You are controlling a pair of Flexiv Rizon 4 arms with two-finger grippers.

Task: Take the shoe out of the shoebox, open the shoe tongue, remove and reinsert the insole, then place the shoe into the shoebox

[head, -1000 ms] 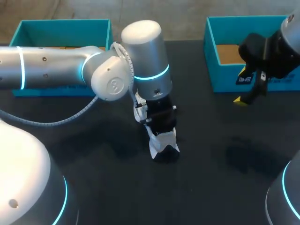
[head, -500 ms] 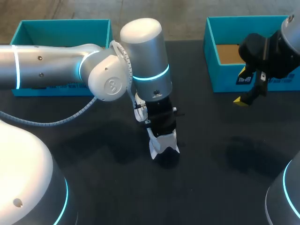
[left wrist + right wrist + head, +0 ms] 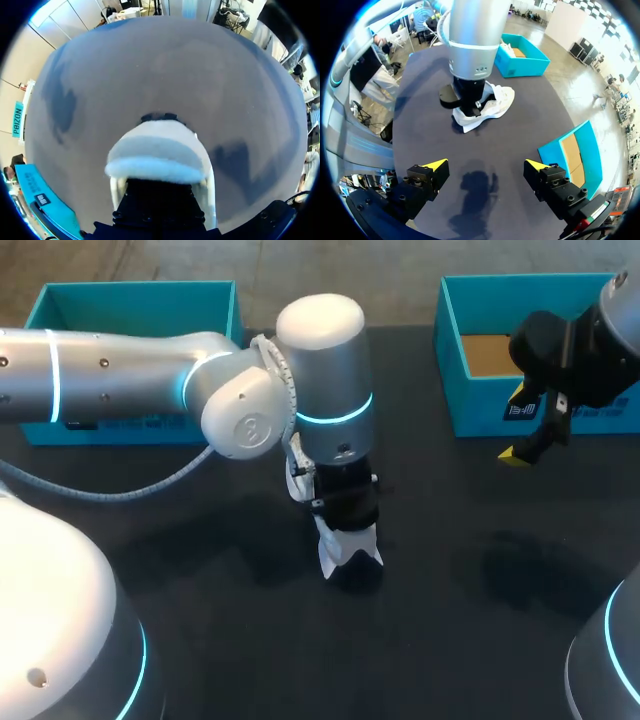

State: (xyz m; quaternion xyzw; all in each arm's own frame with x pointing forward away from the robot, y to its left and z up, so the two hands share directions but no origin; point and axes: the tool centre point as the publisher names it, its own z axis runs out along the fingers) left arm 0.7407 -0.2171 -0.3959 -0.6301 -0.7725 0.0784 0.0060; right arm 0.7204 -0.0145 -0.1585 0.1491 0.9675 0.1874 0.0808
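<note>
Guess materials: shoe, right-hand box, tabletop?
Shoe: white upper, matte, with a fuzzy collar edge; likely fabric. Box: probably cardboard, by its bare brown floor; teal outside. Tabletop: dark, matte; mat or laminate, cannot tell.

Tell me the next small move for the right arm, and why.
Probably none: keep the right gripper still, while the left one works in the shoe. It hangs open and empty near the right shoebox, well apart from the shoe, which lies on the table with the left gripper down on it.
</note>
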